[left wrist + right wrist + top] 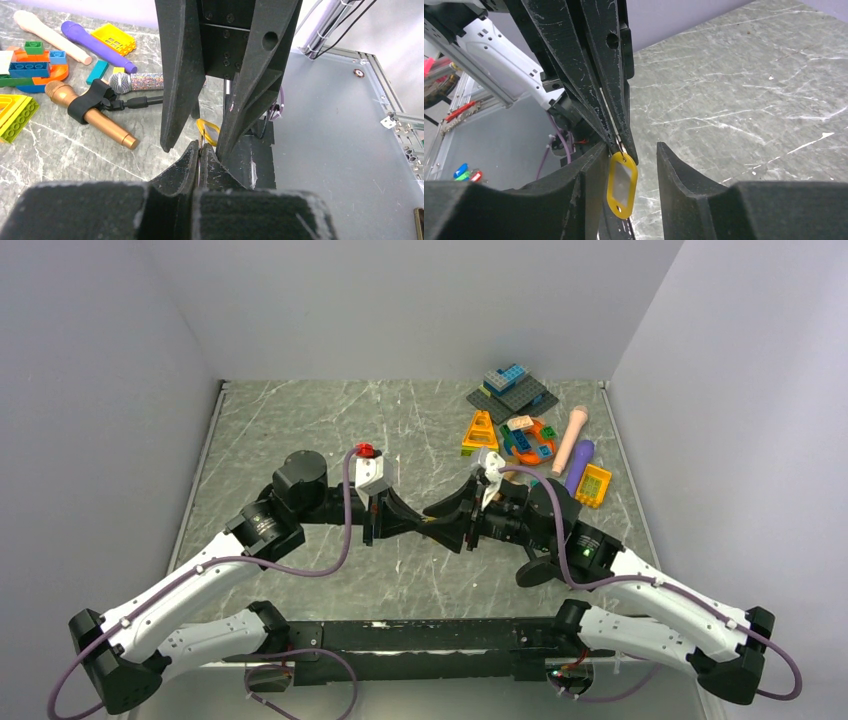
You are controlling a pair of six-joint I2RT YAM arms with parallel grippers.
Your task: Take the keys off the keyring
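Left tool (pixel 199 150) pinching keyring (pixel 619 147); yellow tag (pixel 622 184) points lengthwise into right tool (pixel 631 146), spread around it.

Counted on the bench (pixel 300 420): four toy microphones, namely pink mic (pixel 50 36), purple mic (pixel 97 45), gold mic (pixel 95 120), silver mic (pixel 142 81). Also one grey baseplate (pixel 512 392), one orange ring (pixel 528 440), one yellow triangle (pixel 480 432), one yellow grid (pixel 114 39), one teal brick (pixel 96 71). Two hands, left hand (pixel 198 150) and right hand (pixel 629 150); one yellow tag (pixel 622 185).
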